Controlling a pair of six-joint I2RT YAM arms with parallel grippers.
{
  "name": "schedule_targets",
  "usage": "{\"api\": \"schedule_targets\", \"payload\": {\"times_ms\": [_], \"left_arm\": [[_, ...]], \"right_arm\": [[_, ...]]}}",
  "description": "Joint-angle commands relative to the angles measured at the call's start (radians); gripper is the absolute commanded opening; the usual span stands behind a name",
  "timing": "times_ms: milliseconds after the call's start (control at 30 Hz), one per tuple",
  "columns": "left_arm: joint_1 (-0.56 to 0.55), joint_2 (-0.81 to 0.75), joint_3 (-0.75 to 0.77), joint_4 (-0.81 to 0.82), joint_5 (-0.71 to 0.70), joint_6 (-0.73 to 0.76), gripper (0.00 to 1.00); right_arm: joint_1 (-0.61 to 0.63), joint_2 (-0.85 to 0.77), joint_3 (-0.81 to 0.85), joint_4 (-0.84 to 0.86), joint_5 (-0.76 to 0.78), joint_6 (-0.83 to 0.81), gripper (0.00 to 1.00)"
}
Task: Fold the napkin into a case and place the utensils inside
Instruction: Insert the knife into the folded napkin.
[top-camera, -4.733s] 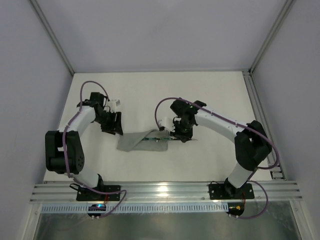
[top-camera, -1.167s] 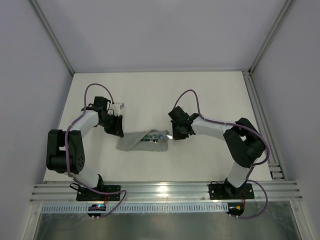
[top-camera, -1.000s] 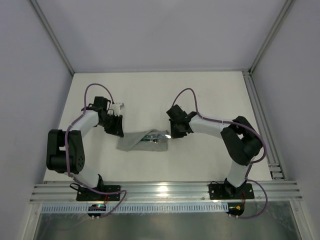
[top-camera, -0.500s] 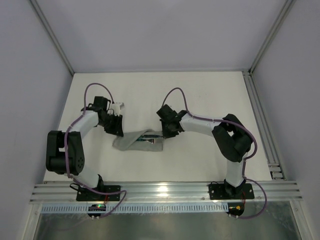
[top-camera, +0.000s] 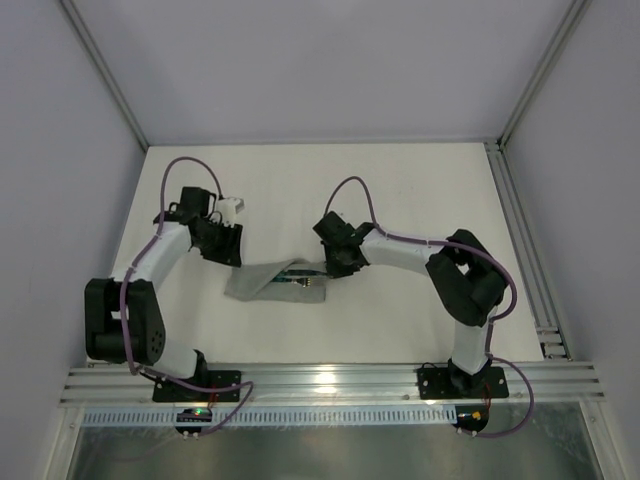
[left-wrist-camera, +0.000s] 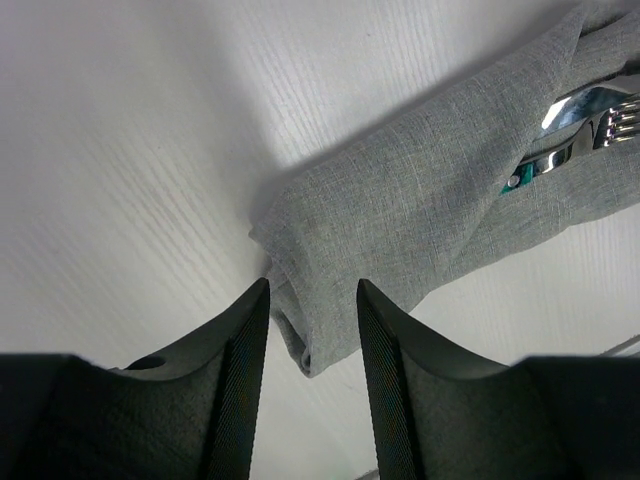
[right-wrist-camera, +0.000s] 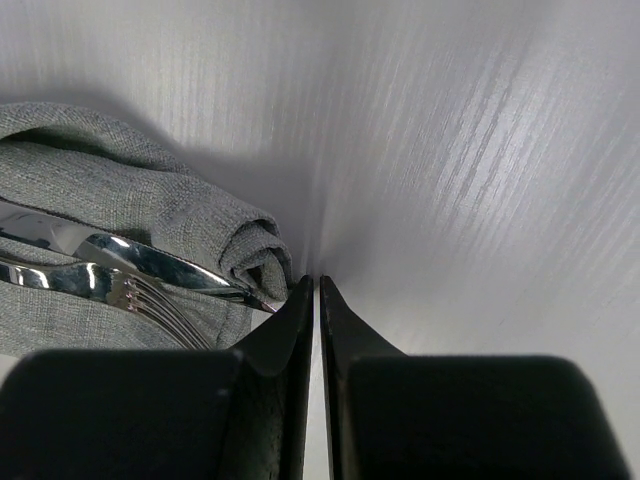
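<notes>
Right gripper (right-wrist-camera: 316, 288) is pinched closed on nothing, tips just beside the rolled right end of the case (right-wrist-camera: 150, 170), by the knife (right-wrist-camera: 150, 255) tip. Left gripper (left-wrist-camera: 312, 292) is spread open over the case's left end. Knife and fork (right-wrist-camera: 150, 295) sit inside, metal ends poking out. Looks like final tidy. Next: nudge them deeper without dragging fabric.

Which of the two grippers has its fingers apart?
The left gripper: its jaws stand apart, with the end of the napkin seen between them. The right gripper has its jaws pressed together.
</notes>
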Motion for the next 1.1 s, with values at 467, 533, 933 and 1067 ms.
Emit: {"api": "schedule_targets", "payload": {"times_ms": [467,533,933,1067], "left_arm": [[0.006,-0.027,-0.055,-0.055,-0.075,0.092,0.06],[0.006,-0.022,-0.06,-0.053,-0.075,0.098,0.04],[0.004,-0.007,-0.067,-0.052,-0.032,0.118,0.0],[0.006,-0.014,-0.069,-0.049,-0.03,0.12,0.0]], "right_arm": [[0.04,-0.028,0.027,-0.022,-0.014,0.013,0.09],[0.04,-0.024,0.036,-0.022,-0.018,0.015,0.09],[0.05,0.064,0.147,-0.03,-0.035,0.015,0.09],[0.05,0.111,0.189,-0.042,-0.049,0.003,0.09]]}}
